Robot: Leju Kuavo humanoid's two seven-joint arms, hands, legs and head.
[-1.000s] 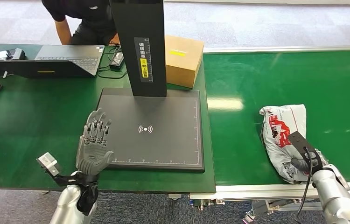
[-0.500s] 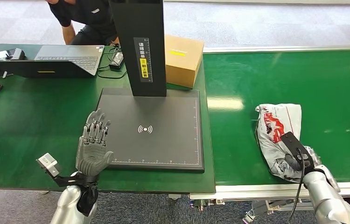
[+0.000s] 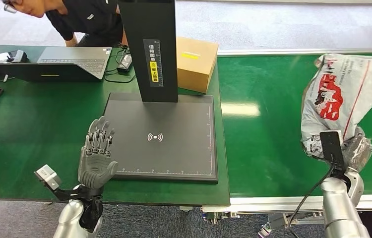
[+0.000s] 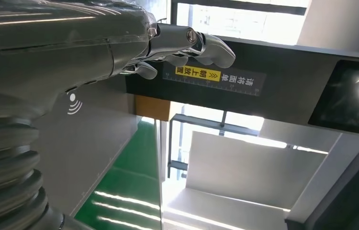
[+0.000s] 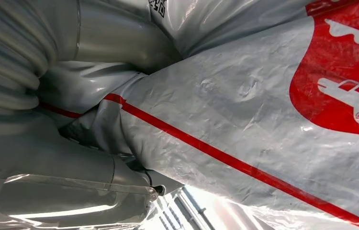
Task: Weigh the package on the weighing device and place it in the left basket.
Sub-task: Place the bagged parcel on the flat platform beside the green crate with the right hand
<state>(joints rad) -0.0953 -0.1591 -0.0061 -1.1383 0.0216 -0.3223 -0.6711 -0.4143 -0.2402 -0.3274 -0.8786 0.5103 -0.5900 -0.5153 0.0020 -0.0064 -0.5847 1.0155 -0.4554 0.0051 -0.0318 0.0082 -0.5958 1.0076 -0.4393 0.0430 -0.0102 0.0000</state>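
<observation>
Package (image 3: pixel 340 91), a grey bag printed in red, is gripped by the right hand (image 3: pixel 351 151) above the green belt (image 3: pixel 263 139). Left hand (image 3: pixel 96 156) holds nothing, fingers spread, beside the weighing device (image 3: pixel 166 141)

I stand in a parcel-sorting workstation. A green conveyor belt (image 3: pixel 273 124) runs beside my green table (image 3: pixel 35 134). On the table sit a black weighing device (image 3: pixel 164 134), a laptop (image 3: pixel 60 62) and a cardboard box (image 3: pixel 196 62).

One package (image 3: pixel 341 94), one weighing device (image 3: pixel 163 135), one laptop (image 3: pixel 57 63), one cardboard box (image 3: pixel 196 63).
</observation>
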